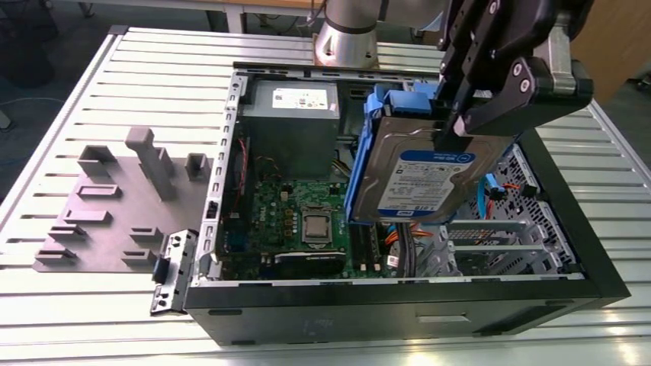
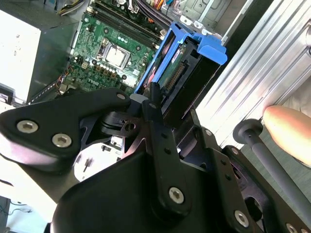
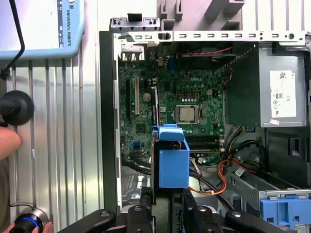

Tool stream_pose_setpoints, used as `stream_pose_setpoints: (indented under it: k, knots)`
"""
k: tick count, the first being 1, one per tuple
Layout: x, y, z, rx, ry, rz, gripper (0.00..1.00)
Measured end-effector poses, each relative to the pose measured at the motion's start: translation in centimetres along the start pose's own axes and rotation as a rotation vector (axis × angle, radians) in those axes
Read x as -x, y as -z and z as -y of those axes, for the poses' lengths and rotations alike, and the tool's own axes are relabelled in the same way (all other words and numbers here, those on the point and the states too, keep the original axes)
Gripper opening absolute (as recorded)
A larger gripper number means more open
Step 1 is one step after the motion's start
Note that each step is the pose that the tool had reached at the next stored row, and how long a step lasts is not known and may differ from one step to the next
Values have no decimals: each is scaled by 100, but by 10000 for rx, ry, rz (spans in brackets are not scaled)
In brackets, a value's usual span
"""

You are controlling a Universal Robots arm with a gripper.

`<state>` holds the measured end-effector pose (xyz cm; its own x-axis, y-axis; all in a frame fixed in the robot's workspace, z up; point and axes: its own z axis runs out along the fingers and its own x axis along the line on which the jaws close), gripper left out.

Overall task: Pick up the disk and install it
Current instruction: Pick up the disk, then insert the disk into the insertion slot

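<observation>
The gripper (image 1: pixel 447 131) is up over the open computer case (image 1: pixel 407 299) with its jaws pressed in on the upper end of the disk (image 1: pixel 425 181), pinching it across its thin side. That is a firm hold, with nothing else touching the drive.

The disk hangs nearly upright in the exterior view. Its long axis runs from the gripper down into the case opening, leaning a little, and the white-and-blue label faces the camera. The blue carrier frame (image 1: pixel 392 103) wraps its edges and pokes out beside the jaws. The lower end hovers in front of the motherboard (image 1: pixel 305 217), toward the side of the case with the orange cables (image 1: pixel 508 189). I cannot tell whether it touches anything down there.

In the first wrist view we look straight down the drive, and the blue end of the carrier (image 3: pixel 173 158) sits over the green board, with the grey power supply box (image 3: pixel 282 92) well apart. A second blue bracket (image 3: pixel 284 209) sits in the case near the corner.

Outside the case, a grey fixture plate (image 1: pixel 112 206) lies on the slatted metal table (image 1: pixel 61 320), on the exterior view's left. A person's hand (image 2: pixel 291 131) rests by a black handle (image 2: pixel 248 131) in the second wrist view.
</observation>
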<state>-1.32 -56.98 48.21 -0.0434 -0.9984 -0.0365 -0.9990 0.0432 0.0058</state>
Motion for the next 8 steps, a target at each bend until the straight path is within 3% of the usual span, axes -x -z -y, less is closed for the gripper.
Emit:
stream_pose_setpoints:
  k: [8]
  knots:
    - [4,-2,94,0,0,-1,35]
